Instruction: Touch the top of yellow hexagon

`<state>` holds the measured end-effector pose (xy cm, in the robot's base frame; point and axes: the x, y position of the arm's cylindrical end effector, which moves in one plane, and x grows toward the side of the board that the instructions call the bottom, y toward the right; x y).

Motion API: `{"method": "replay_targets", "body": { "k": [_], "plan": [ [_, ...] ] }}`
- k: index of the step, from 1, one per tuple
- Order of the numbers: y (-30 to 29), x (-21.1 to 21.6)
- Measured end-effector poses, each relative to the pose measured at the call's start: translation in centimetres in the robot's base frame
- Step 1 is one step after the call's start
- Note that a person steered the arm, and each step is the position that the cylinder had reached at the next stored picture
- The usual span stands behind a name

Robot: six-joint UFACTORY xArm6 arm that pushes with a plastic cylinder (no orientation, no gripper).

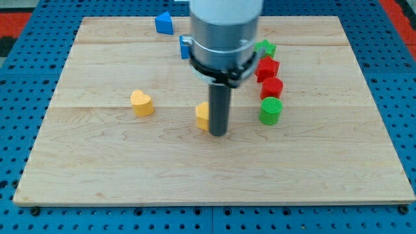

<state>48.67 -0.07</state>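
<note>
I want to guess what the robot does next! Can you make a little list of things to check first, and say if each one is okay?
1. My tip shows: ok, the rod's end sits on the wooden board.
2. Tip near the yellow hexagon: ok, it sits just at the view's right of it, close against it.
3. Tip on the hexagon's top side: not ok, it is beside it and lower.
4. Tip touching the hexagon: cannot tell, the rod hides that edge.
5. Right block chosen: ok, the yellow heart lies apart at the view's left.
6. Green cylinder clear of the rod: ok, it stands apart at the view's right.
</note>
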Motion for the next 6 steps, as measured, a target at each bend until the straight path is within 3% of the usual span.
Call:
{"method": "replay_targets", "body": {
  "k": [1, 2, 3, 4, 5, 6],
  "plan": [
    [-3.1, -2.3],
    [-1.5, -2.5],
    [1.0, -5.6],
    [-1.7, -9.4],
    [-6.3, -8.9],
    [-4.7, -7.6]
  ]
}}
